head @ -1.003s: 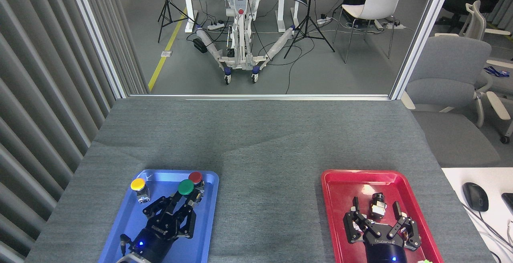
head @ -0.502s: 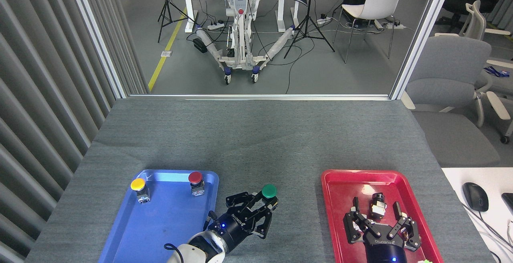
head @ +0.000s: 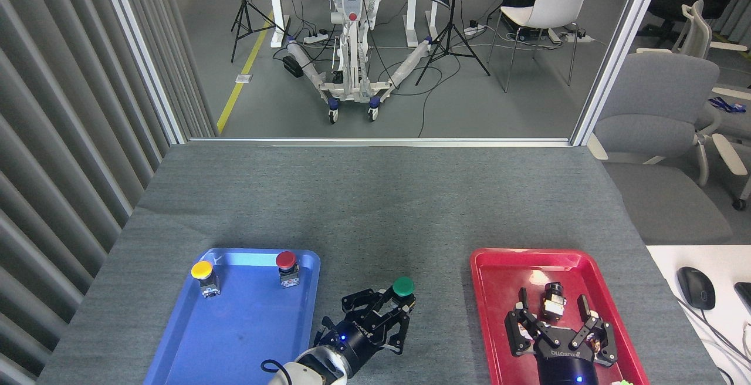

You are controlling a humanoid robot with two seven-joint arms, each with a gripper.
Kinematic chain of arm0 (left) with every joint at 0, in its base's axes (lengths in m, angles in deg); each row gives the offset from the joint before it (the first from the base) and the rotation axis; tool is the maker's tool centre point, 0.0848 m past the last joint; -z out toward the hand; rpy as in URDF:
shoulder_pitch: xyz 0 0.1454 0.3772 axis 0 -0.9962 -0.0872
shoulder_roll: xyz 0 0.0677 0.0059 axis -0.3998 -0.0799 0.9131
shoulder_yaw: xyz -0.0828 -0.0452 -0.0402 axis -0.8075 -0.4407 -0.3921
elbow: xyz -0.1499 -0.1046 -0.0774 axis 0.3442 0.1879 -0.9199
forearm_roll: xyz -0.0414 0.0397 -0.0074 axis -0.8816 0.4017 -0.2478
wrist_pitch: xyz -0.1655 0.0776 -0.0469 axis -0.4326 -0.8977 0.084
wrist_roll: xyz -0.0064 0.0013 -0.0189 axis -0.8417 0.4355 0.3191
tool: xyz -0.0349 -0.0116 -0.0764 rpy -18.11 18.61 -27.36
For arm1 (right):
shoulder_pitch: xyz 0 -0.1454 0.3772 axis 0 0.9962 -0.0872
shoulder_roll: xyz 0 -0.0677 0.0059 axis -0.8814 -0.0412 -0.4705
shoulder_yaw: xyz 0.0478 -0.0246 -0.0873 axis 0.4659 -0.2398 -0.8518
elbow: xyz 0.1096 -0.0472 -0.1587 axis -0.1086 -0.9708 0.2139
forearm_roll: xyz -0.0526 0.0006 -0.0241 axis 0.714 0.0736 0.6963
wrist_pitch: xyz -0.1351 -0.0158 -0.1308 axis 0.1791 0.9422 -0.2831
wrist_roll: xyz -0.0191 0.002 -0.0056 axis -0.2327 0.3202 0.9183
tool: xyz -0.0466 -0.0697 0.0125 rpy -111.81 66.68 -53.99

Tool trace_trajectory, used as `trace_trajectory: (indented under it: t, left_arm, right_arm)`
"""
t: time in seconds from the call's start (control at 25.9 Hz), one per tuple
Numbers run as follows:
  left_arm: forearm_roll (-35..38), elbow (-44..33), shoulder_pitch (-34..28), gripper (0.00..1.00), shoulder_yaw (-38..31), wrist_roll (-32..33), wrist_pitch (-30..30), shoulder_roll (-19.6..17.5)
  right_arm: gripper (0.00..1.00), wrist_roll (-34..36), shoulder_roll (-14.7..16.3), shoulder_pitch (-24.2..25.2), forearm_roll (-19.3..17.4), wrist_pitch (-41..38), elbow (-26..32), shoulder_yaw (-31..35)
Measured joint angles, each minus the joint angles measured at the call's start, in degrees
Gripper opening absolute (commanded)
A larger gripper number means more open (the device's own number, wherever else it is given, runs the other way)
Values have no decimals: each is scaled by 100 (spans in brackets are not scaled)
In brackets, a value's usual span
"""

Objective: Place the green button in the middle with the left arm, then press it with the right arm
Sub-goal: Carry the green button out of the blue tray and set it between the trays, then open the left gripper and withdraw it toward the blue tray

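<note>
The left tool (head: 394, 314) held the green button (head: 403, 287) over bare desk (head: 375, 209) between the trays; the right tool (head: 554, 314), fingers wide, lay to its right, over the red tray (head: 487, 267).

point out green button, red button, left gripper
green button (head: 403, 286), head view, on its domed cap
red button (head: 286, 259), head view, on its cap
left gripper (head: 394, 310), head view, between its fingertips

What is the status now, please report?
Left gripper shut on green button, over grey table between trays. Right gripper open over red tray. Nothing in the way.
</note>
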Motion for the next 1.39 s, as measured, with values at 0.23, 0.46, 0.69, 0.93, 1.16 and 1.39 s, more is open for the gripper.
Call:
trace_trajectory:
  t: [0.23, 0.46, 0.69, 0.93, 1.16, 1.39]
  left_arm:
    - [15, 17, -1, 0, 81, -89, -36, 6]
    - [31, 31, -11, 0, 244, -119, -5, 0]
    - [33, 33, -34, 26, 269, -146, -5, -20]
    - [24, 23, -91, 99, 271, -155, 180, -23]
    - [7, -112, -123, 99, 265, -157, 186, -20]
    - [-20, -1071, -588, 99, 217, -131, 195, -328]
  right_arm:
    - [100, -3, 2, -1, -5, -6, -1, 3]
    - [100, -27, 2, -6, -5, -6, -1, 3]
    - [100, -29, 0, -6, -5, -6, -1, -2]
    - [100, -30, -3, -8, -5, -6, -1, 2]
    - [100, -30, -9, -6, -5, 1, -1, -9]
    - [100, -47, -34, -2, -1, 3, -1, -20]
